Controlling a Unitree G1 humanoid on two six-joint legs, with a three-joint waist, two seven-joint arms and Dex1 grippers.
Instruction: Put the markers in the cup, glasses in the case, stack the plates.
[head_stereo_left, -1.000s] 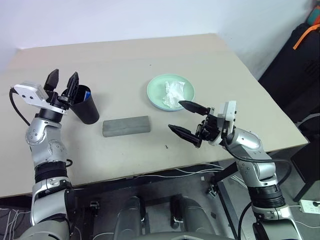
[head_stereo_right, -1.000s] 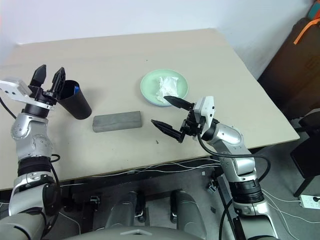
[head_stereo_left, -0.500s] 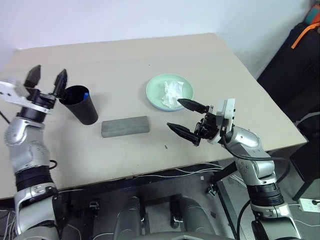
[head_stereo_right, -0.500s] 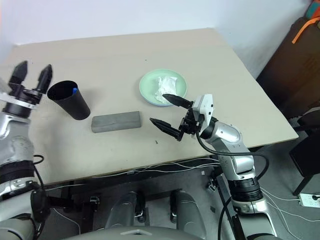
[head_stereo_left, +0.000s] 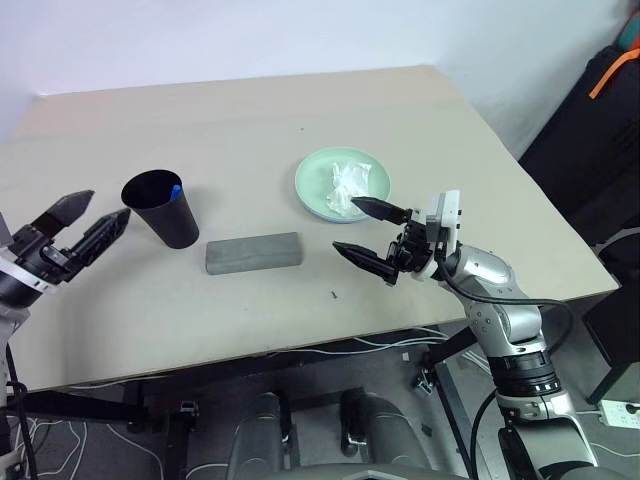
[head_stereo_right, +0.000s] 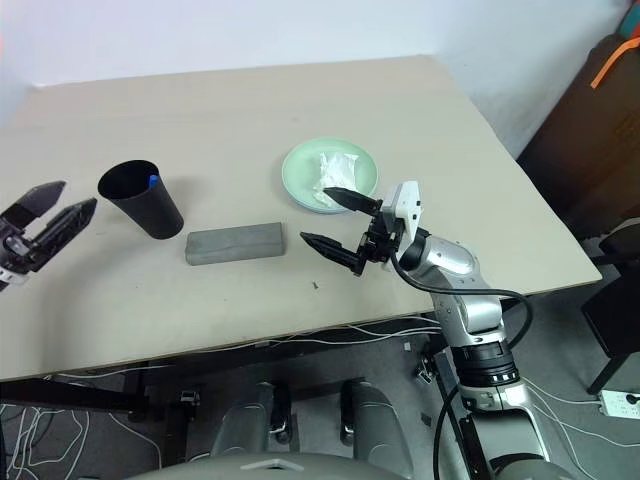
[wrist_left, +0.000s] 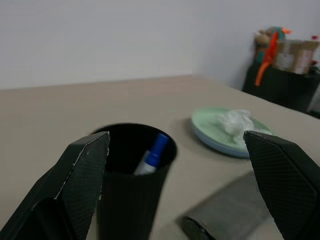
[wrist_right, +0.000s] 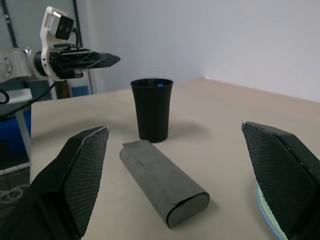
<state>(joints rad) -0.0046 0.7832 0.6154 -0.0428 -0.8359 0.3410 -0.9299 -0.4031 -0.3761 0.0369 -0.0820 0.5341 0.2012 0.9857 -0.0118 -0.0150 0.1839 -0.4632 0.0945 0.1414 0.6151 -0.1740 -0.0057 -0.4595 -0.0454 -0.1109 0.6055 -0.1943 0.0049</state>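
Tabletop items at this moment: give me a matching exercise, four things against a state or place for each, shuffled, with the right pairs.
Things:
1. cup
2. case
3. green plate
4. right gripper

States or places:
A. lying flat and shut between the cup and the right gripper
B. carrying a crumpled white tissue
C. upright, with a blue-capped marker inside
D. jaws open, holding nothing, hovering over the table just in front of the green plate

Pairs: 1-C, 2-A, 3-B, 4-D
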